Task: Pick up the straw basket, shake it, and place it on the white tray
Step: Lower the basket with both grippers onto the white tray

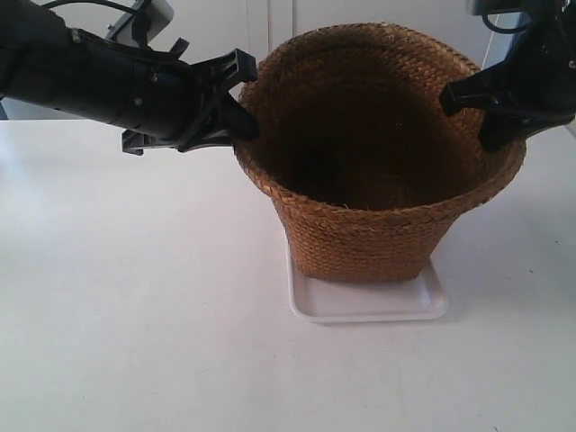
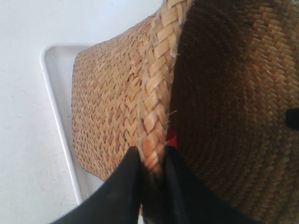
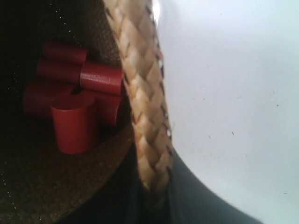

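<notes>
Straw basket (image 1: 369,225) seen standing on white tray (image 1: 360,308); contact not confirmed. Braided rim (image 2: 156,93) pinched by left gripper (image 2: 152,184) and right gripper (image 3: 153,191), opposite sides. Weave judged light, semi-stiff, rough, non-slip. Red cylinders (image 3: 74,123) loose inside. Rim judged best hold point.

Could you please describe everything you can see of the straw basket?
The straw basket is brown braided straw, bucket-shaped, with a thick rolled rim, tapering downward. It stands upright, apparently resting on the white tray. The left gripper and right gripper each pinch its rim on opposite sides. Red cylinders lie inside.
</notes>
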Controlling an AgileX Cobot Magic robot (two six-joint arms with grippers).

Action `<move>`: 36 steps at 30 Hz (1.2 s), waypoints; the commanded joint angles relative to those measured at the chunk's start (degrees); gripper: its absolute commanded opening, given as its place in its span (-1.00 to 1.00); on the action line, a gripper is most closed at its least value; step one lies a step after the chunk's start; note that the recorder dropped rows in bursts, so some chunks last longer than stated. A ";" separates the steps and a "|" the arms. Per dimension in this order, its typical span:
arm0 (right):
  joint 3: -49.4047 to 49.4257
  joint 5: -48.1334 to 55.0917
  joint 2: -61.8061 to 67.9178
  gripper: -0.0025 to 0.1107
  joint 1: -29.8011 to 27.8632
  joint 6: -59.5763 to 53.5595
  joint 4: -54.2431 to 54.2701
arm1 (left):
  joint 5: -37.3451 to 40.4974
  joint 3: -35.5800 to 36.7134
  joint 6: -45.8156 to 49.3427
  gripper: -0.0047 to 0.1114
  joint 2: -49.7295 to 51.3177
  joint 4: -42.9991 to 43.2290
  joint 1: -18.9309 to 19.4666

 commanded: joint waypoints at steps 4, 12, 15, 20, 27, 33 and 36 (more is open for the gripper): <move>0.36 -1.15 -0.31 -0.96 -0.66 -1.72 -4.18 | -2.41 -0.56 1.14 -0.92 -0.56 -0.09 0.09; 0.36 -0.80 -0.31 -0.96 -0.66 -1.72 -4.18 | -2.06 -0.56 1.14 -0.92 -0.56 0.04 0.09; 0.36 -0.38 -0.31 -0.96 -0.66 -1.72 -4.18 | -1.78 -0.56 1.14 -0.92 -0.56 -0.30 0.09; 0.36 0.40 -0.31 -0.96 -0.66 -1.84 -4.18 | -1.29 -0.56 1.14 -0.92 -0.56 -0.24 0.09; 0.36 0.22 -0.31 -0.89 -0.66 -1.84 -4.18 | -0.94 -0.56 1.14 -0.84 -0.56 -0.24 0.09; 0.36 0.09 -0.31 -0.62 -0.66 -1.84 -4.18 | -0.82 -0.56 1.14 -0.42 -0.56 -0.24 0.09; 0.36 0.09 -0.31 -0.52 -0.66 -1.84 -4.18 | -0.69 -0.56 1.14 -0.27 -0.56 -0.24 0.09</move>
